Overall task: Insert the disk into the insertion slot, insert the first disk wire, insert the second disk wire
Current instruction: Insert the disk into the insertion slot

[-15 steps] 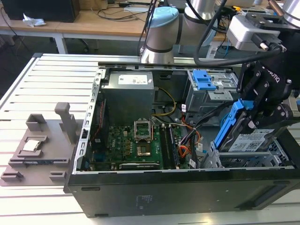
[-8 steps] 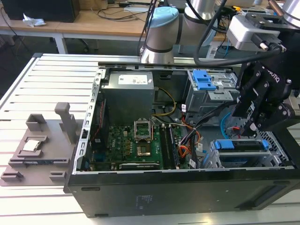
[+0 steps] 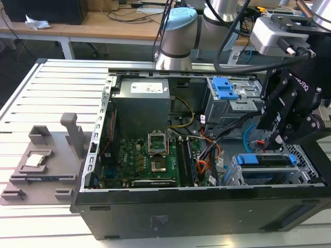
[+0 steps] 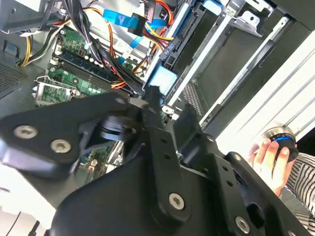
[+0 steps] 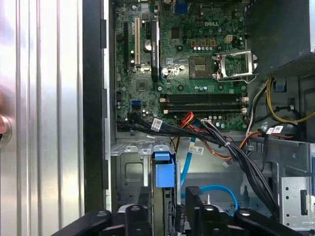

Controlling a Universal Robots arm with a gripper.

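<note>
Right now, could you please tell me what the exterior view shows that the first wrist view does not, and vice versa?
The exterior view adds the grey fixture plate beside the computer case, the arm's base and the blue clip on the larger grey cage. The first wrist view adds a small blue socket on the motherboard and white tags on the black cable bundle. Both share the motherboard, the second disk wire, the disk with its blue caddy, and the tool close by it.

- Black gripper [image 3: 275, 138], poised just above the disk [image 3: 266, 161], at the exterior view's right.
- Blue-framed disk, seated in the silver insertion slot [image 3: 234, 178].
- Light-blue second disk wire [image 3: 248, 135], looped beside the gripper.
- Green motherboard [image 3: 139, 160], inside the open computer case [image 3: 181, 212].
</note>
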